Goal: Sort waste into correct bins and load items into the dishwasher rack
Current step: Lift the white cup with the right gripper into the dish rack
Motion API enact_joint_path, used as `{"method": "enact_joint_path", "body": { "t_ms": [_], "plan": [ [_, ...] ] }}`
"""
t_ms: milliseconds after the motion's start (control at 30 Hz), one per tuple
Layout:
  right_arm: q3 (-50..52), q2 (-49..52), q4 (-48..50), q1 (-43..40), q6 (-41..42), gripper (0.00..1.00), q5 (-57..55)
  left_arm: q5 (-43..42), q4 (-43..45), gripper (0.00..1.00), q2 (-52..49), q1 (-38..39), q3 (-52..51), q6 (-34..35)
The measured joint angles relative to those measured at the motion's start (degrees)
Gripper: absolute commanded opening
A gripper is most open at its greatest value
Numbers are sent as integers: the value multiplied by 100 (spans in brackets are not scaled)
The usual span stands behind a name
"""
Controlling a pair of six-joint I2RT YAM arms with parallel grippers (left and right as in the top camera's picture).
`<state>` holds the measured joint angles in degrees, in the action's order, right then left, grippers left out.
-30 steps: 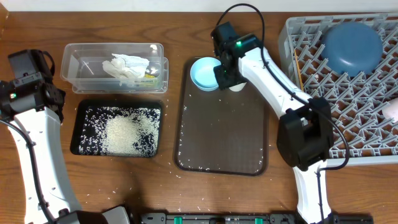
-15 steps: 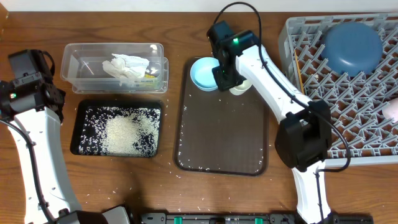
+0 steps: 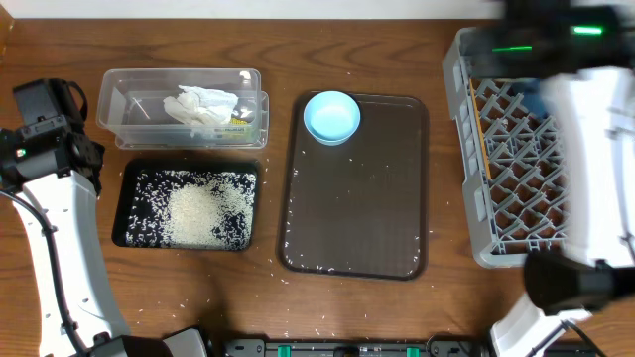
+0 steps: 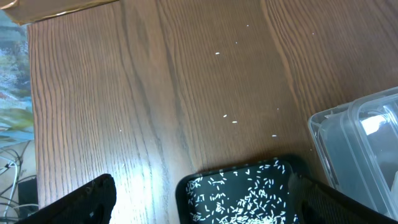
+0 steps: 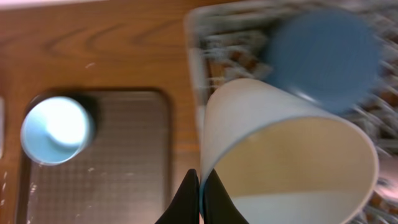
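Note:
My right gripper [image 5: 200,186] is shut on the rim of the cream cup [image 5: 280,155] and holds it in the air at the grey dishwasher rack's [image 3: 506,159] left edge. The dark-blue dish [image 5: 323,53] lies in the rack beyond the cup. The light-blue bowl [image 3: 331,116] stands on the brown serving tray [image 3: 357,208]; it also shows in the right wrist view [image 5: 56,129]. My left gripper [image 4: 202,200] is open and empty to the left of the black tray [image 3: 127,198], which holds rice [image 3: 203,213]. The clear tub [image 3: 119,84] holds the napkin [image 3: 203,106] and wrapper [image 3: 241,119]. The pink cup is hidden.
My blurred right arm [image 3: 595,149] covers the right part of the rack in the overhead view. Loose rice grains lie scattered on the brown tray and on the table near its front edge [image 3: 288,273]. The clear tub's corner [image 4: 367,143] shows in the left wrist view.
My right gripper has lifted the cream cup off the brown tray beside the light-blue bowl and swung it right to the rack. The left arm has not moved.

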<state>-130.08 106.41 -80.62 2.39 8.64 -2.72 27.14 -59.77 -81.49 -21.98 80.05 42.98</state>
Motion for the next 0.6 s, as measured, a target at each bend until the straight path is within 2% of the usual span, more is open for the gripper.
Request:
{"method": "enact_joint_path", "body": {
  "t_ms": [167,333,600],
  "plan": [
    [101,-37,-374,-1639,-514,1,1425,0,0,91,0,0,0,2],
    [772,20,-463,-2983,-1241,1,3106,0,0,91,0,0,0,0],
    [2223,146,503,-4363,-1908,1,4992,0,0,91,0,0,0,0]
  ]
}}
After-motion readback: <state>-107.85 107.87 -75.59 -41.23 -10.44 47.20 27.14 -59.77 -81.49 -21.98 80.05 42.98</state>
